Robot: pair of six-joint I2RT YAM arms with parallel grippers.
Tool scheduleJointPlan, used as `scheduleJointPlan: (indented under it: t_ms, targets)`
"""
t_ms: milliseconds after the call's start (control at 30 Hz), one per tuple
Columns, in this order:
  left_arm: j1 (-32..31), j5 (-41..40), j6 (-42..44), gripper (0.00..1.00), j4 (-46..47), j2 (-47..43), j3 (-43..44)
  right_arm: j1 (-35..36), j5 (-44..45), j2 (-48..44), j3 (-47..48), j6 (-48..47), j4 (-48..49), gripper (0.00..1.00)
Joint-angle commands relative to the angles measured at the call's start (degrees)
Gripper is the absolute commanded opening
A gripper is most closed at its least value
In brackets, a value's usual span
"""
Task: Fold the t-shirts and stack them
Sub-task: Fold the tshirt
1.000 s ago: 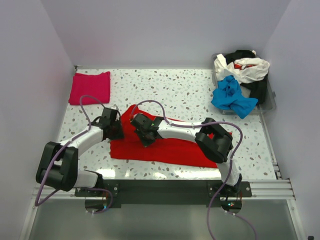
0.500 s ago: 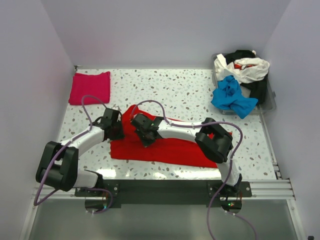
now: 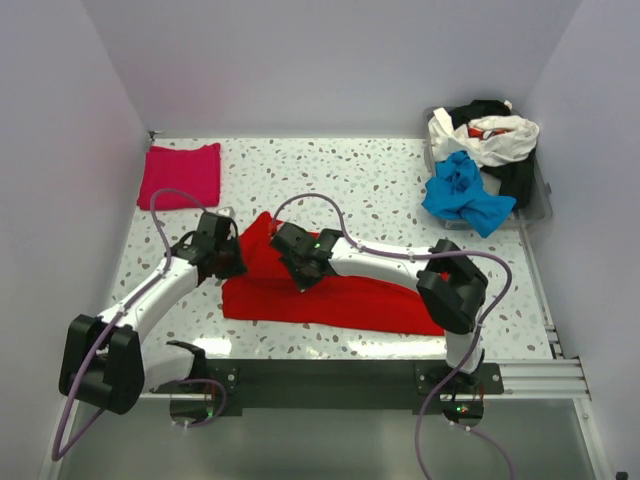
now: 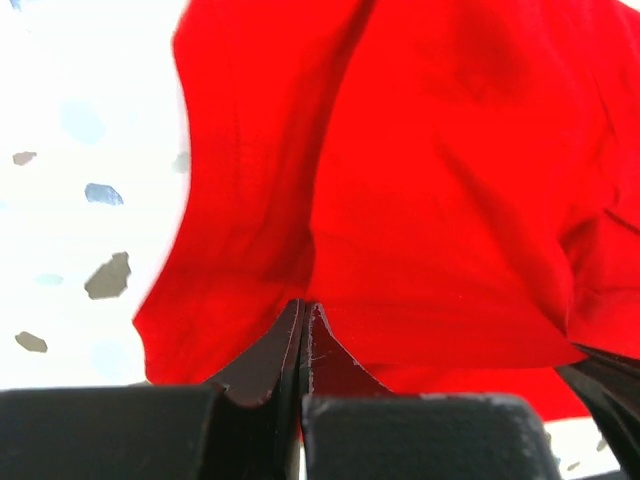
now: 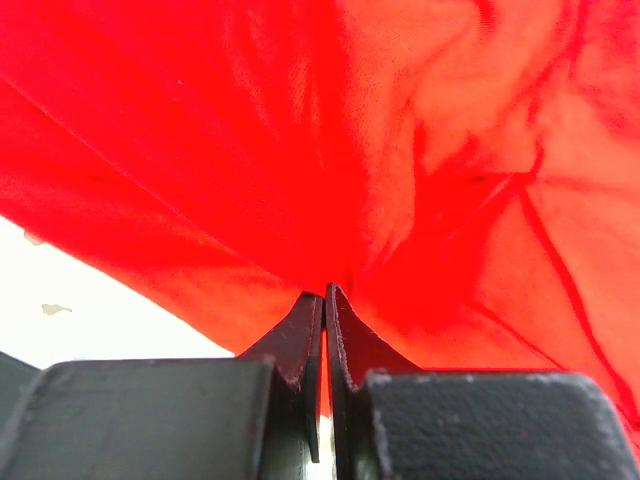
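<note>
A large red t-shirt (image 3: 340, 298) lies spread across the near middle of the table, its left end pulled up into a peak. My left gripper (image 3: 236, 262) is at that left edge, and the left wrist view shows its tips (image 4: 303, 306) shut on a pinch of red cloth (image 4: 440, 180). My right gripper (image 3: 299, 274) sits a little to the right on the same shirt. Its tips (image 5: 325, 292) are shut on a fold of the red fabric (image 5: 420, 130). A folded magenta-pink t-shirt (image 3: 180, 175) rests at the back left corner.
A clear bin (image 3: 541, 205) at the back right holds a crumpled blue t-shirt (image 3: 462, 195) spilling over its edge, a white one (image 3: 492, 140) and a black one (image 3: 517, 178). White walls close in the speckled table (image 3: 360, 185) on three sides.
My left gripper has shut on the red shirt's left edge. Both arms have shifted slightly and the shirt's left end has risen with them.
</note>
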Motion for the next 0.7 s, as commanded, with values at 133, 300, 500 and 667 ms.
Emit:
scheduleJointPlan:
  t_ms: [133,300,500,667]
  targets:
    - [-0.3,2.7,-0.9,0.00,-7.3,-4.6,1.4,-0.2,1.0,-4.9,-1.0,-0.1,-4.5,0.00]
    - [-0.3,4.0,-1.4,0.00,-9.3,-6.5,0.8,-0.2,0.0,-4.4,-0.9,-1.4,-5.6,0.00]
    - [-0.3,4.7,-1.4,0.00,-12.0,-7.9,1.3,-0.2,-0.7,-3.4,-1.4,-1.7,-6.5,0.00]
    - [-0.4,5.7,-1.4,0.00,-14.0,-9.0,0.7,-0.2,-1.5,-2.7,-1.3,-2.2,-6.8,0.00]
